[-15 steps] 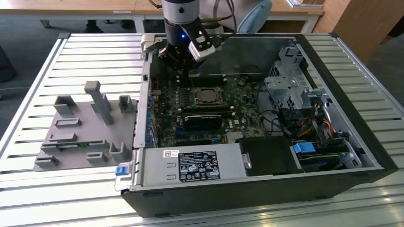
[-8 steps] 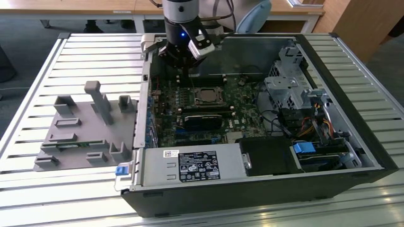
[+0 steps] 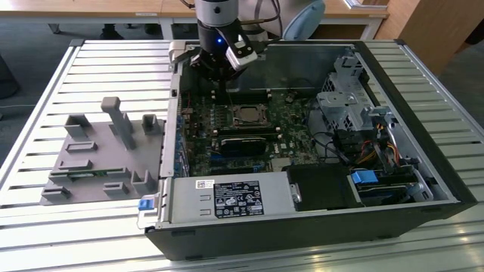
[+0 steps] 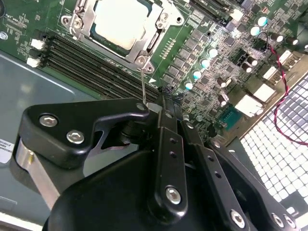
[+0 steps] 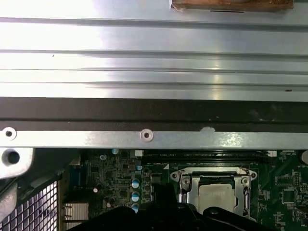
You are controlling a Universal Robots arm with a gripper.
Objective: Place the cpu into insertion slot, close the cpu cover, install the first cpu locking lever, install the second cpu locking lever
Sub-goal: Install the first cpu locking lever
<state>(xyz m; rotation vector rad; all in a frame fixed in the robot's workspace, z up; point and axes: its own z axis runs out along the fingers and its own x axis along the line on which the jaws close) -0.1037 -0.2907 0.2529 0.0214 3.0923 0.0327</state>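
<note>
The tool (image 3: 224, 72) hangs over the far edge of the open computer case (image 3: 423, 170), above the green motherboard (image 3: 295, 133). In the second wrist view its black fingers (image 4: 166, 139) stand close together around a thin metal lever rod (image 4: 143, 86); whether they actually pinch it, I cannot tell.

The cpu (image 4: 120, 24) lies flat in the insertion slot (image 3: 248, 115), its silver-grey top facing up, on the near side of the tool in the exterior view. The cpu cover (image 4: 144, 50) lies closed around the chip, its frame bordering the chip with screws at the corners. The rod runs from the cover's corner up to the fingertips. In the first wrist view the cpu (image 5: 222, 195) sits just beyond the dark tool body.

The case lies on its side on a slatted metal bench (image 3: 45, 221). A grey plastic fixture (image 3: 98, 150) stands on the bench at the exterior view's left. A silver-grey power-supply box (image 3: 238, 198) sits at the case's near side. Wooden desks (image 3: 90, 8) stand behind.
</note>
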